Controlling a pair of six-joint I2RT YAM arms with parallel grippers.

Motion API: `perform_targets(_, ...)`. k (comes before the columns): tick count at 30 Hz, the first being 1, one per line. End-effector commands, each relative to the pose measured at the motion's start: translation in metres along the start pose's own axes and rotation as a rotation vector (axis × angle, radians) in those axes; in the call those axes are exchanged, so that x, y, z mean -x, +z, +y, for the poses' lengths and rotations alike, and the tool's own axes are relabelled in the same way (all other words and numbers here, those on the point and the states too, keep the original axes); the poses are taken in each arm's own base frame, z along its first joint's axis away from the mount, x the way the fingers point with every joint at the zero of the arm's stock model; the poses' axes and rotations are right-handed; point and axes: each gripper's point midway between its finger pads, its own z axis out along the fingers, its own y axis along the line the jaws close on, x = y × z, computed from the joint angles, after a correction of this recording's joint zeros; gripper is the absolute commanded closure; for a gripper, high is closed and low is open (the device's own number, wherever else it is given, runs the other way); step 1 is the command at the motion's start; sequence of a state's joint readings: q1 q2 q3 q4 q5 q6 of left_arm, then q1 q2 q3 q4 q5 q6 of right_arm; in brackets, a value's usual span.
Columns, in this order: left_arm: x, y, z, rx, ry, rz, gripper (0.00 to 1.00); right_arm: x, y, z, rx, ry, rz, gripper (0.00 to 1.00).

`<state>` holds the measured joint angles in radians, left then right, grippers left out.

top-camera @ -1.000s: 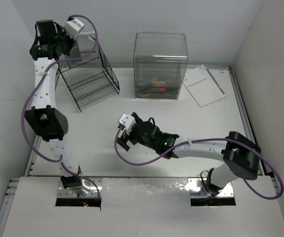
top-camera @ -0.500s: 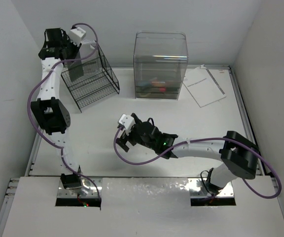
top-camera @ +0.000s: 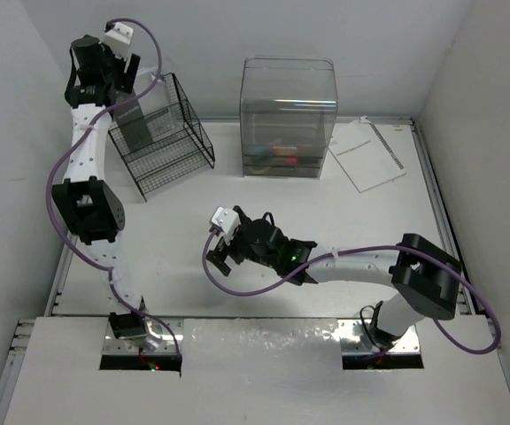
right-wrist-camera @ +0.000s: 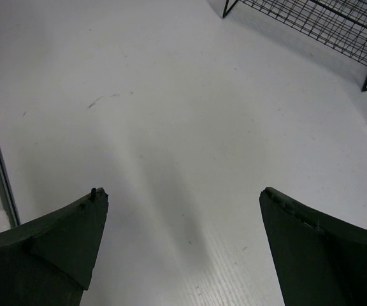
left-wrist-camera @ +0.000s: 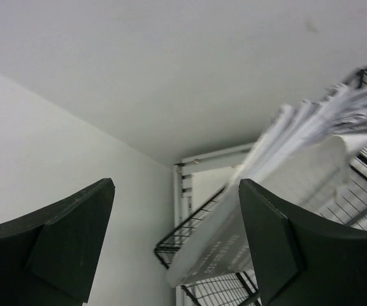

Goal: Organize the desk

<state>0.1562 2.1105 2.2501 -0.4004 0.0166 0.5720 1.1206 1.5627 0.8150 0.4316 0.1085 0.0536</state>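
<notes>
Since a second ago the left pincer [top-camera: 124, 69] has moved away from the wire rack [top-camera: 171, 146] toward the back left corner and spread its fingers. A stack of papers [top-camera: 135, 135] now leans inside the rack. In the left wrist view the left pincer [left-wrist-camera: 177, 185] stands wide. The blurred papers [left-wrist-camera: 234, 236] lie beyond it in the rack [left-wrist-camera: 171, 245], apart from both fingers.

The right pincer [top-camera: 224, 257] hangs low over the middle of the white tabletop [top-camera: 370, 212], which spans the whole workspace. Its fingers are wide apart with only bare surface between them [right-wrist-camera: 183, 191], and a corner of the rack [right-wrist-camera: 317, 22] shows ahead. A clear plastic bin [top-camera: 288, 97] stands at the back, and a printed sheet [top-camera: 368, 155] lies just right of it.
</notes>
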Motion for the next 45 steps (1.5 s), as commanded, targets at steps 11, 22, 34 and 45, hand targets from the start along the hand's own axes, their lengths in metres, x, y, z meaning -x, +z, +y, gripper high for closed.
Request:
perform_targets(11, -0.004, -0.006, 0.050, 0.229, -0.094, 0.024, 0.21, 0.010, -0.006, -0.030, -0.111, 0.112, 0.051, 0.01)
perform_targets(22, 0.067, -0.068, 0.060, 0.158, -0.170, -0.147, 0.21, -0.018, -0.037, -0.085, -0.300, 0.219, 0.159, 0.01)
perform_targets(34, 0.035, -0.131, -0.025, -0.333, 0.146, -0.036, 0.23, -0.030, -0.081, -0.124, -0.427, 0.332, 0.162, 0.03)
perform_targets(45, -0.085, -0.196, -0.176, -0.663, 0.393, 0.162, 0.43, -0.043, -0.065, -0.115, -0.382, 0.347, 0.200, 0.09)
